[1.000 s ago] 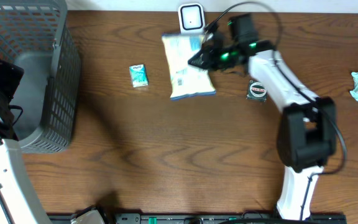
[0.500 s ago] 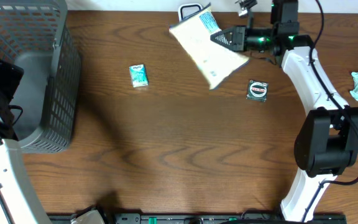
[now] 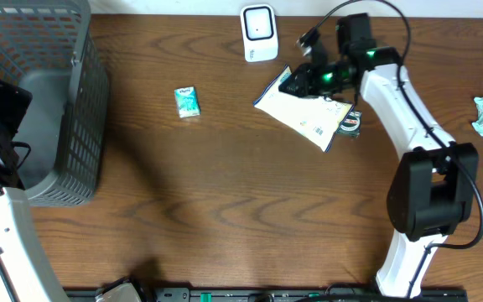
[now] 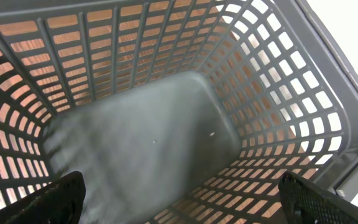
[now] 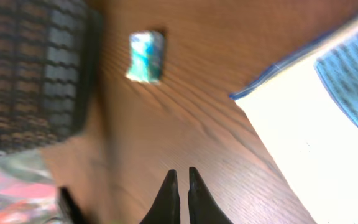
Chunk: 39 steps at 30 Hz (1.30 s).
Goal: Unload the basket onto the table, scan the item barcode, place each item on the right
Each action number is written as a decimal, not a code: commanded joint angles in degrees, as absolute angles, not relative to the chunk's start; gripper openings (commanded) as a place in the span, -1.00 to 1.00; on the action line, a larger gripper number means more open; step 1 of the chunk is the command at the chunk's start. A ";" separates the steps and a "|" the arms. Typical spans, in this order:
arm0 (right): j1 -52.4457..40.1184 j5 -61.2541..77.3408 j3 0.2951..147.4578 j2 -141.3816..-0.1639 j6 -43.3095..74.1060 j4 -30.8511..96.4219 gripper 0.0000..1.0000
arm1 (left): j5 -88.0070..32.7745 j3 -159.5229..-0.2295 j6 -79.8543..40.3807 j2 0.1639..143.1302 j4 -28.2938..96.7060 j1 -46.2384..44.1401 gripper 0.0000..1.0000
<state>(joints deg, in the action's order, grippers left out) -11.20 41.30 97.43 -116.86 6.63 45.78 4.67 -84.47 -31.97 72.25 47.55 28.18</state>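
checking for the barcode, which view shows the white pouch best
Overhead: most of the white pouch shows, near the scanner. The right wrist view catches only a blurred part with a blue label; the left wrist view shows just the basket.

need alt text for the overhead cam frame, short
Right arm's end effector meets the top edge of a white pouch, tilted over a wooden table just below and right of a small white scanner. A teal packet lies to the left, and a grey mesh basket fills the far-left corner.
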 commanded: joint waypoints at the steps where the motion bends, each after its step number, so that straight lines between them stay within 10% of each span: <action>1: -13.10 26.02 97.62 -117.99 3.55 47.11 -0.66 | 5.19 -84.62 -32.47 72.47 47.55 28.32 0.96; 9: -6.81 24.86 97.86 -117.97 0.19 38.22 0.91 | 5.19 -84.60 -32.47 72.47 47.55 28.32 0.96; 28: -4.16 34.92 97.86 -129.56 -12.21 34.70 0.96 | 5.19 -84.60 -32.47 72.47 47.55 28.32 0.96; 39: -4.64 37.85 97.84 -131.00 -16.43 41.19 0.03 | 5.19 -84.62 -32.45 72.47 47.55 28.32 0.96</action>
<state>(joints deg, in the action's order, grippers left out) -4.32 36.62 97.43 -131.07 -13.50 40.05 4.67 -84.47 -31.97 72.25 47.55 28.18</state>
